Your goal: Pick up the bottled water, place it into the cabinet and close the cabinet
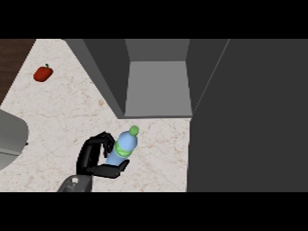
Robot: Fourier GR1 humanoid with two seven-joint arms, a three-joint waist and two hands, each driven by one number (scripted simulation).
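One black robot hand, the left hand (93,155), rises from the lower edge of the view on a grey forearm and curls its fingers and thumb around a blue plastic water bottle with a green cap and green label (124,146). That bottle is tilted, its cap pointing up and slightly right toward the open grey cabinet (155,83). The bottle sits just below the cabinet's front lip, outside it, over the pale speckled stone table (56,113). The cabinet's interior shows a bare grey floor and walls. Its large dark grey door (256,117) stands swung open to the right of the bottle and fills that side of the view. Well to the upper left of the bottle, a small red bell pepper with a green stem (43,73) lies on the table.
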